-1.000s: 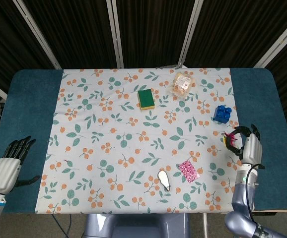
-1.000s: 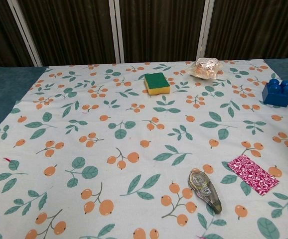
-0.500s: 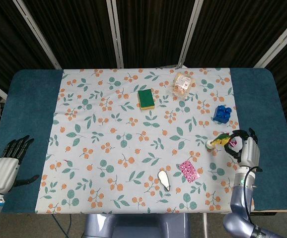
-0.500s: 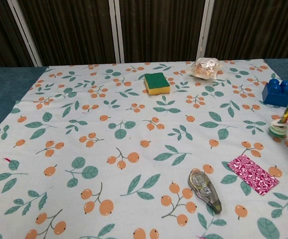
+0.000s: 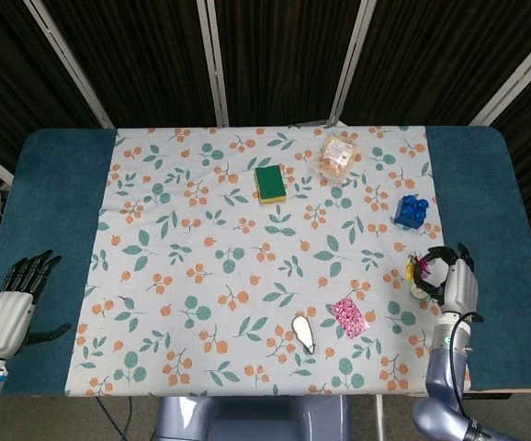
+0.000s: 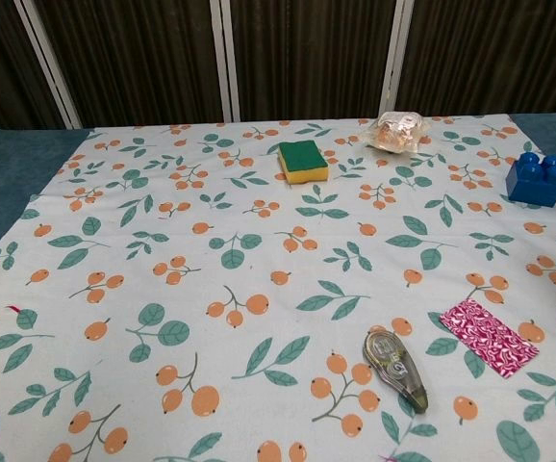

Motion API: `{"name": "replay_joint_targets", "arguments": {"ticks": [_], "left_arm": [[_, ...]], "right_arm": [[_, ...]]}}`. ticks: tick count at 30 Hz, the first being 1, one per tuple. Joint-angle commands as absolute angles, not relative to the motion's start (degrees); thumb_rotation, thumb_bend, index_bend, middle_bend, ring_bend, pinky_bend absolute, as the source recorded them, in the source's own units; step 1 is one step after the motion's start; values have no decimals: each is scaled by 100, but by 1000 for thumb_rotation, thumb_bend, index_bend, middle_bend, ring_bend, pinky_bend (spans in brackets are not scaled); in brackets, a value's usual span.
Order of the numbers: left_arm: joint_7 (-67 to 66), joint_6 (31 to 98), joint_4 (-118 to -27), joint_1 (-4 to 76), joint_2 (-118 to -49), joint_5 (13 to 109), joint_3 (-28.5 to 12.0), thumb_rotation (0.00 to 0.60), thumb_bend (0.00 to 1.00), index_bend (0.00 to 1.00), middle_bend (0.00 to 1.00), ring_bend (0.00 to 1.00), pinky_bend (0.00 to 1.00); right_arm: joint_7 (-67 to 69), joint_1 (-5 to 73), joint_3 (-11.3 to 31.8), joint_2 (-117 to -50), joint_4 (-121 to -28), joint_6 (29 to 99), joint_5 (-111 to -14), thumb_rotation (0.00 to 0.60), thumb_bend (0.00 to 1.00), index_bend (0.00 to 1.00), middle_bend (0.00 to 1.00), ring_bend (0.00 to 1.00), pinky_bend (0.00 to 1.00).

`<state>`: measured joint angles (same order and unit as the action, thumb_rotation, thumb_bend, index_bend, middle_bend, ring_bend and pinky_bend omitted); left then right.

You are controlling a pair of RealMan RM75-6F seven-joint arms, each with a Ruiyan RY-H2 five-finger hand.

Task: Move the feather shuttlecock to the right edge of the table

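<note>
In the head view the feather shuttlecock (image 5: 419, 272), with yellow, pink and green feathers, sits in my right hand (image 5: 456, 282) near the right side of the floral cloth (image 5: 201, 266). The hand's fingers curl around it just left of the blue table strip (image 5: 495, 276). My left hand (image 5: 8, 308) hovers over the table's blue left strip, near the front, fingers apart and holding nothing. The chest view shows neither hand and no shuttlecock.
A blue block (image 5: 411, 210) (image 6: 536, 179) stands just beyond the right hand. A pink patterned packet (image 5: 348, 316) (image 6: 488, 336) and a tape dispenser (image 5: 304, 333) (image 6: 394, 369) lie near the front edge. A green sponge (image 5: 269, 182) (image 6: 303, 160) and a bagged snack (image 5: 338, 152) (image 6: 397, 130) sit farther back.
The shuttlecock, which stuck out leftward from the right hand half a second ago, has swung back in close to the hand and left the chest view. The left hand has barely shifted.
</note>
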<state>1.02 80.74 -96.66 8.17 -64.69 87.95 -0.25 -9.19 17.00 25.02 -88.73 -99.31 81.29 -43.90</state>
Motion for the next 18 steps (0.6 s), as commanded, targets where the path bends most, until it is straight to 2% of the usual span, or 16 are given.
{"name": "replay_joint_targets", "arguments": {"ticks": [1, 18], "left_arm": [[114, 8071, -9674, 817, -6468, 8784, -26, 600, 79, 0, 0, 0, 0], [97, 8069, -9680, 818, -6469, 8781, -14, 600, 79, 0, 0, 0, 0]], "right_arm": [[-906, 1695, 2507, -8871, -9938, 8143, -4401, 600, 424, 659, 300, 0, 0], [-841, 1650, 2501, -8873, -9919, 8168, -4411, 600, 424, 656, 299, 0, 0]]}}
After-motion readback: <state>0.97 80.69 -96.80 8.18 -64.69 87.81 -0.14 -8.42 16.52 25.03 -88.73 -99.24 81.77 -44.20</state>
